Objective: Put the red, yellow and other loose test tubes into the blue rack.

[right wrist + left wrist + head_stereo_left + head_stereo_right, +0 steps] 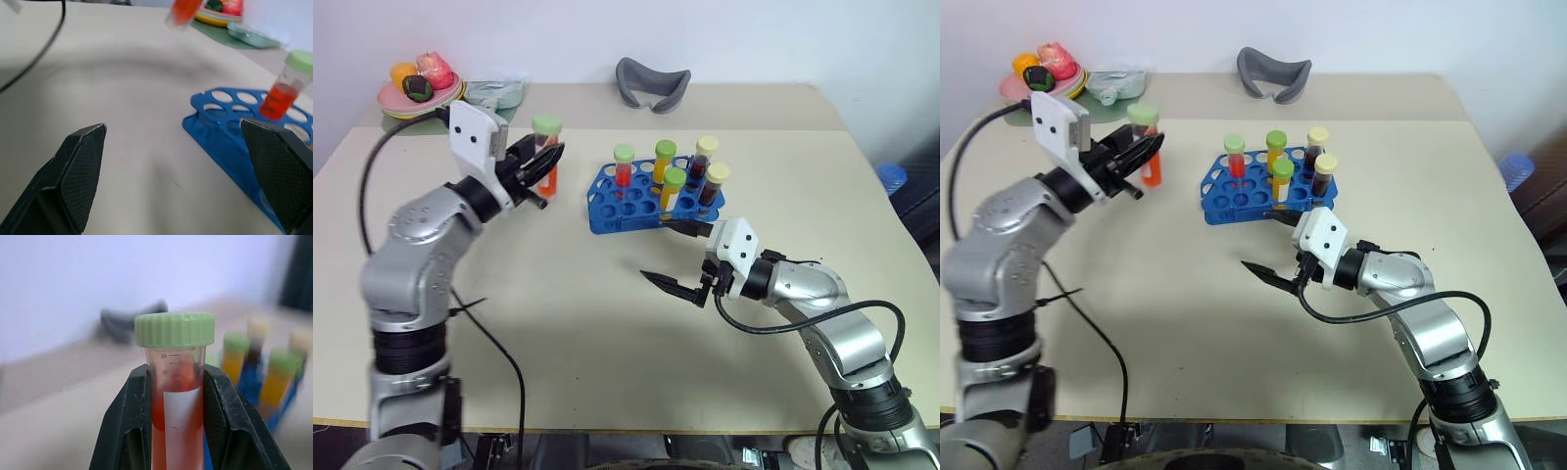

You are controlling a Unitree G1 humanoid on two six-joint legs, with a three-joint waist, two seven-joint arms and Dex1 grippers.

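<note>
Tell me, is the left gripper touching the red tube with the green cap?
Touching. The left wrist view shows the left gripper with both black fingers pressed against the red tube, clamping it upright.

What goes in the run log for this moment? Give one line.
left gripper: shut on red tube, held off the table | right gripper: open, empty, beside blue rack | rack: five tubes standing

A robot test room dressed as a lab: a plain beige bench (607, 333) against a bare white wall, with a blue rack (636, 201) of capped tubes (666, 162) at the middle. At eleven o'clock sits a plate of toy food (419, 90), and at twelve a grey curved rest (652, 84).
</note>
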